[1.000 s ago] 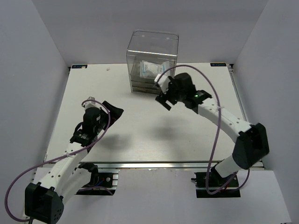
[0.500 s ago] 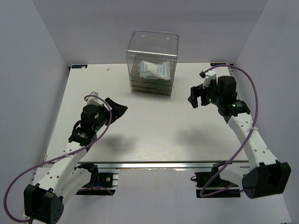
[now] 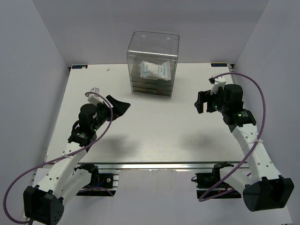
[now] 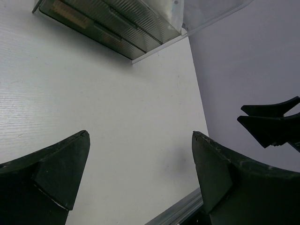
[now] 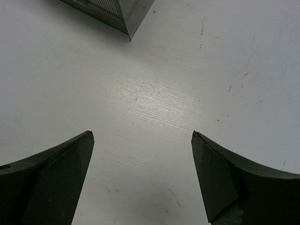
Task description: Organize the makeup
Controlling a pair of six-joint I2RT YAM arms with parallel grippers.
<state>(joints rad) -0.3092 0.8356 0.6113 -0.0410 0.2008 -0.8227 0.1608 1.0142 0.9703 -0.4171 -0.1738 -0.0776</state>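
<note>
A white blue-printed soft packet (image 3: 156,70) lies inside the clear acrylic drawer box (image 3: 153,63) at the back middle of the table. Flat dark layers show in the box's lower drawers (image 3: 151,87); I cannot tell which palettes they are. The round black pot is out of view. My left gripper (image 3: 118,106) is open and empty at the left, above bare table (image 4: 140,136). My right gripper (image 3: 200,101) is open and empty at the right, above bare table (image 5: 140,136). The box's lower edge shows in the left wrist view (image 4: 117,28) and its corner in the right wrist view (image 5: 122,14).
The white table (image 3: 150,131) has grey walls on the left, back and right. A metal rail (image 3: 154,165) runs along its near edge. The right gripper's fingertips (image 4: 269,122) show at the right of the left wrist view.
My right arm has drawn back from the box front to the right side of the table, gripper open. My left gripper has shifted a little up and right.
</note>
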